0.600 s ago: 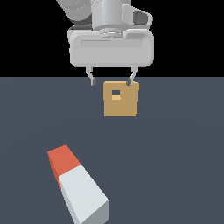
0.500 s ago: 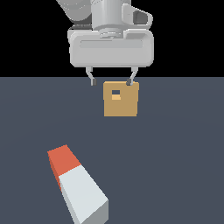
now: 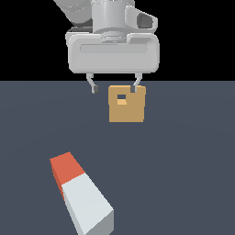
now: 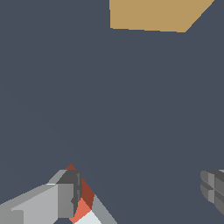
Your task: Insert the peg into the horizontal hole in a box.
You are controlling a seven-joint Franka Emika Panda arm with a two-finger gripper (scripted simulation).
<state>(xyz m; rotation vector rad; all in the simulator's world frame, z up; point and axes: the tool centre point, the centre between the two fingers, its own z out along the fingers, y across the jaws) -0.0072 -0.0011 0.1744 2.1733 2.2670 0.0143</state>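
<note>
In the exterior view, the gripper (image 3: pixel 114 87) is seen high at 12 o'clock with its two fingers spread wide apart and nothing held between them. One fingertip is seen in front of the top corner of the box (image 3: pixel 127 104); whether it touches cannot be told. The box is a plain, matte, tan-orange cube-like block on the dark slate worktop (image 3: pixel 183 174). On its face a small dark square hole (image 3: pixel 121 97) is seen, with a lighter orange lower edge.

The peg (image 3: pixel 81 193) lies flat on the worktop at about 7 o'clock from the box, well apart from it. It is a long square-sectioned bar with sharp edges and smooth, unmarked faces; the red-orange third is turned towards the box and the white part runs out to the lower edge of the picture.

The step in hand is judged to be the reach for the peg: no grasp has been made yet. For the next move, a descent over the peg is called for, with the fingers set across its flat sides.

In the wrist view, one grey finger (image 4: pixel 65 199) is shown just in front of the red end of the peg (image 4: pixel 84 202), and the other finger (image 4: pixel 214 186) is seen far across the picture. A flat tan corner of the box (image 4: pixel 153 15) is cut off at the picture's edge.
</note>
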